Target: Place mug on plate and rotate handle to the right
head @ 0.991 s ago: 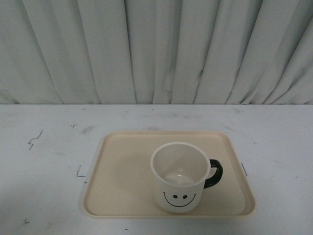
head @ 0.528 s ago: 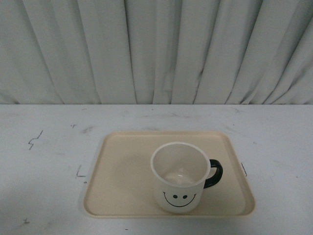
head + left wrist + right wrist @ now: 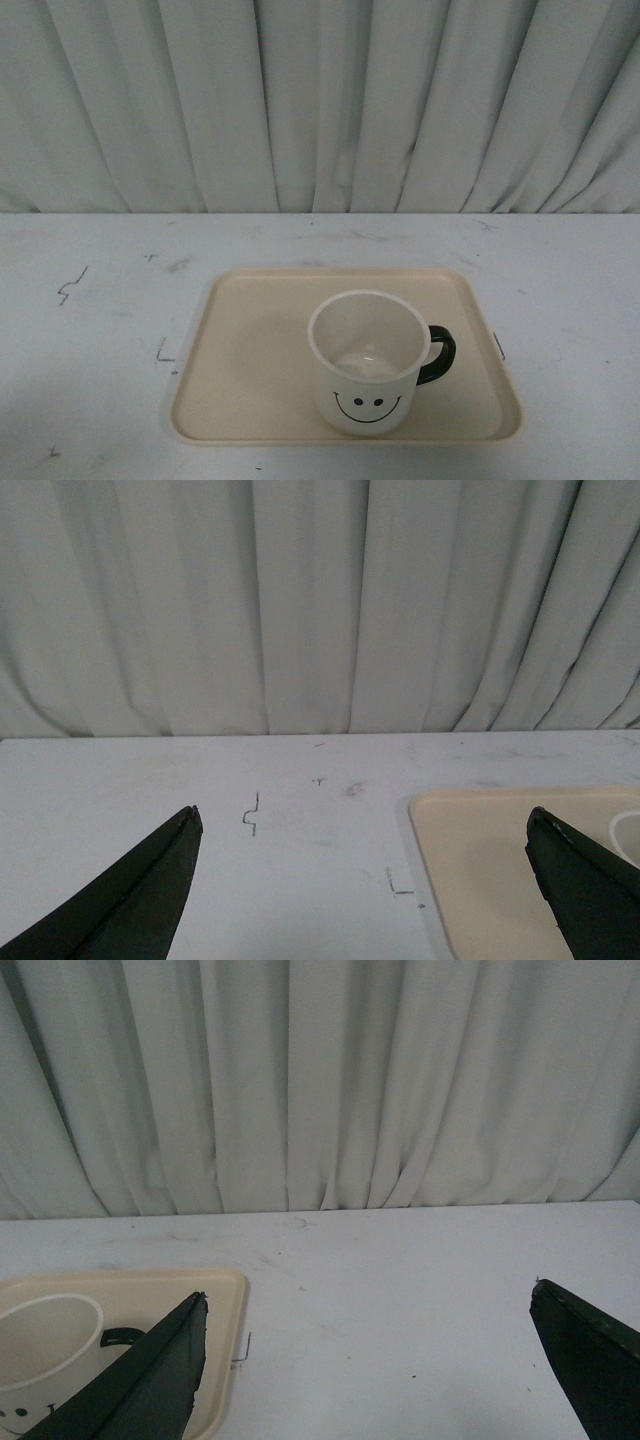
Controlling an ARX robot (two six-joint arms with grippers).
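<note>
The mug (image 3: pixel 367 362) stands upright on the plate (image 3: pixel 250 360), toward the near right part of it, with its open mouth up and the smiley face turned to the front camera. The handle (image 3: pixel 438 356) sticks out to the right of the white body. The plate lies flat on the pale tabletop (image 3: pixel 90 330), which carries a few small dark marks, and a grey pleated curtain (image 3: pixel 320 100) hangs behind.

Neither arm shows in the front view. In the left wrist view the left end effector (image 3: pixel 365 880) is spread wide with nothing between its dark fingers (image 3: pixel 120 900), above the tabletop beside the plate's left edge. In the right wrist view the right end effector (image 3: pixel 370 1360) is likewise wide and empty, off the plate's right side, with the mug seen at the edge
</note>
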